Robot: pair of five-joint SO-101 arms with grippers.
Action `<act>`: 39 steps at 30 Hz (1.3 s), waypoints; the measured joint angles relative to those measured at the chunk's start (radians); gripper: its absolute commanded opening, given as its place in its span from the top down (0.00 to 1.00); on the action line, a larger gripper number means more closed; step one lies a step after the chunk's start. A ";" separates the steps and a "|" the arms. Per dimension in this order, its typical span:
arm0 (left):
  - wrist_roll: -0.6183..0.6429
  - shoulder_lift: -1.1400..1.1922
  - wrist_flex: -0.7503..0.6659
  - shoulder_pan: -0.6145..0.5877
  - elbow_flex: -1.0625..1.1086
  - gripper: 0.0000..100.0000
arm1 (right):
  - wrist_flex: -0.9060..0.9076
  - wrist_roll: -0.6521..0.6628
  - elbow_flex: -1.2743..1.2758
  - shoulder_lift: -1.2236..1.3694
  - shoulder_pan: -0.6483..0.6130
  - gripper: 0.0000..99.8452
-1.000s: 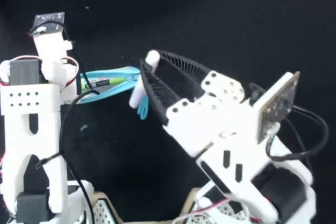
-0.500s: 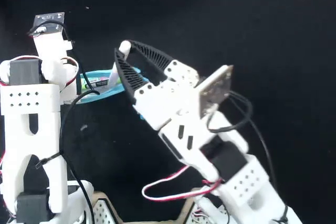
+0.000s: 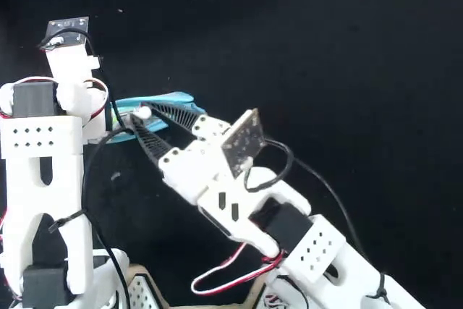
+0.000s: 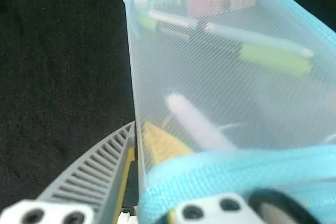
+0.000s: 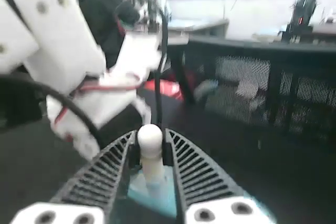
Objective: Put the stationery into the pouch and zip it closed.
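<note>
Turquoise trim runs along the zip of the see-through pouch (image 3: pixel 155 103), which is held up over the black table (image 3: pixel 325 56) just to the right of your left arm (image 3: pixel 43 150). Your left gripper (image 4: pixel 139 145) is closed on the pouch at its zip end: in the left wrist view the grey ribbed finger (image 4: pixel 100 179) lies against one side of the plastic wall and the zip band (image 4: pixel 220 174) crosses right above the gripper's base. Through the wall you can see things already inside, among them a green marker (image 4: pixel 273 60), a pink eraser (image 4: pixel 220 1) at the far end, and a white stick (image 4: pixel 194 121) nearer the zip.

Your right gripper (image 5: pixel 150 135) is clamped on a white pen (image 5: pixel 150 153). The two black ribbed fingers (image 5: pixel 194 174) press on it from both sides, and its rounded end pokes out past their tips. In the high view that end of the pen (image 3: pixel 144 113) is over the pouch, close beside the left arm, with the right gripper angled across from the right side of the table. The right wrist view shows turquoise just below the pen, between the fingers. You cannot tell from these views whether the pen's tip is already inside the opening or just above it.
</note>
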 measured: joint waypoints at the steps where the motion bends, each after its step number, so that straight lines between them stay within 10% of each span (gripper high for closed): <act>1: 0.000 0.000 0.000 0.000 0.000 0.97 | 0.029 0.000 0.000 0.000 -0.002 0.85; 20: 0.000 0.000 0.000 0.000 0.000 0.97 | 0.741 0.091 -0.376 0.000 0.190 0.89; 39: 0.000 0.000 0.000 0.000 0.000 0.97 | 0.462 0.224 0.077 0.000 0.210 0.81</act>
